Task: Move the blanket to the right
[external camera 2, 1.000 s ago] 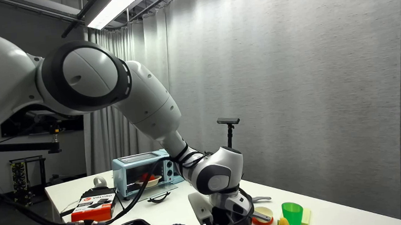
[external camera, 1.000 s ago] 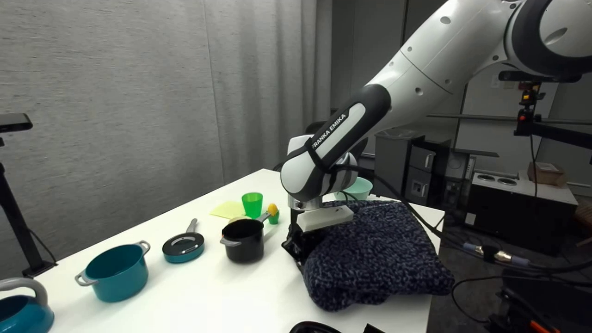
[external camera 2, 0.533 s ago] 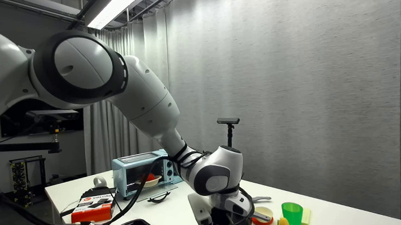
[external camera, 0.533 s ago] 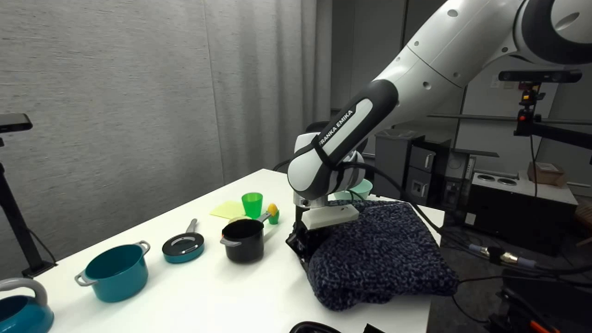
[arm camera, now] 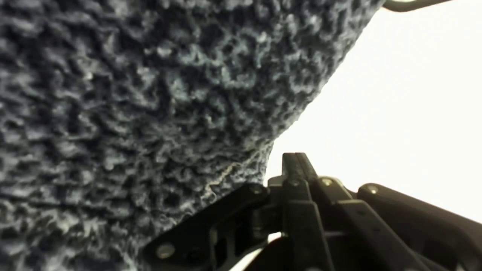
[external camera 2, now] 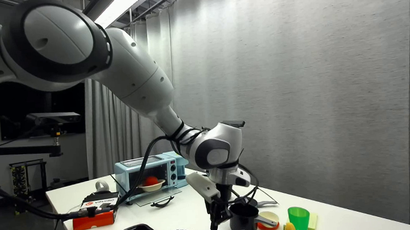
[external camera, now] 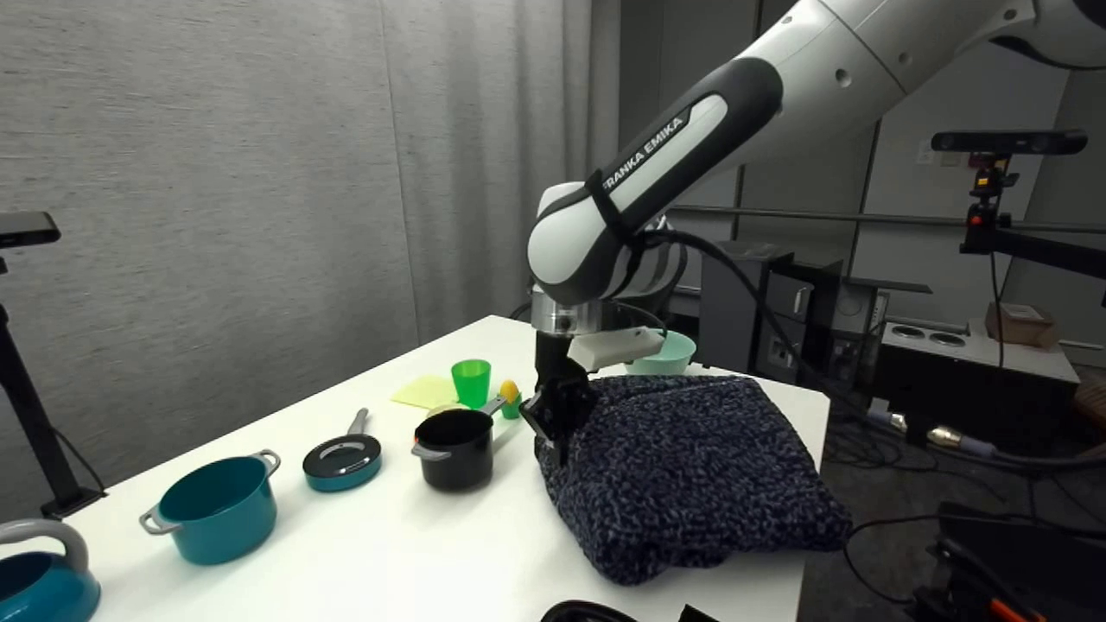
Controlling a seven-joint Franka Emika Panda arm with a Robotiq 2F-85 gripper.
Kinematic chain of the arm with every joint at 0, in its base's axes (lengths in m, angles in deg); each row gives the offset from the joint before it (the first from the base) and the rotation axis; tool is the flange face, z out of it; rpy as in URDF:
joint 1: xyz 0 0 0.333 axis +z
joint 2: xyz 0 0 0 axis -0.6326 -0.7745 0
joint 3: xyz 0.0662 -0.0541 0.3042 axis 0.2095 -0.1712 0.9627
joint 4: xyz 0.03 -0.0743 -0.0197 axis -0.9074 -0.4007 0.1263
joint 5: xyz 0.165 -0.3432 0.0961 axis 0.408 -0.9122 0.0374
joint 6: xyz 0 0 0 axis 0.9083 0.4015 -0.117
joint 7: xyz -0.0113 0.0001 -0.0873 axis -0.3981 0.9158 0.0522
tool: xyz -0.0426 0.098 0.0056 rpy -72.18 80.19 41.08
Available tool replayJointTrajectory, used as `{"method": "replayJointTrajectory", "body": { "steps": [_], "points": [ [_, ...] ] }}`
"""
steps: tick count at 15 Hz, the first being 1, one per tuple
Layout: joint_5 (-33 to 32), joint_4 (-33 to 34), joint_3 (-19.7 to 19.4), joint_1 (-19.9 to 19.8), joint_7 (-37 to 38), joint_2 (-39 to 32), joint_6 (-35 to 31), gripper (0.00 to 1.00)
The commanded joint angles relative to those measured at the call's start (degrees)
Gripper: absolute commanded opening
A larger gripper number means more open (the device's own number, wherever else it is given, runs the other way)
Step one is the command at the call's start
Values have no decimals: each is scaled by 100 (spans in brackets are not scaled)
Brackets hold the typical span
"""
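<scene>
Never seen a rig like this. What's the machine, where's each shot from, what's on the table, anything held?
The machine is a single robot arm with a gripper at its end. Two pictures view the scene from different places outside the robot; the close-up is the wrist view, taken from the arm itself, looking past the gripper. On the white table are a rumpled, dark speckled blanket, a black pot, a teal pot, a small pan and a green cup; an exterior view also shows a light-blue toaster oven. Nothing is held: the gripper is shut, at the blanket's edge. Whether it touches, I can't tell.
</scene>
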Motion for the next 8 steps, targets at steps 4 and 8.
{"method": "replayJointTrajectory", "body": {
  "steps": [4,8],
  "points": [
    [-457,178,207,-68,-1005,794,1245,0],
    [-459,342,300,-81,-1472,1051,1611,26]
  ]
}}
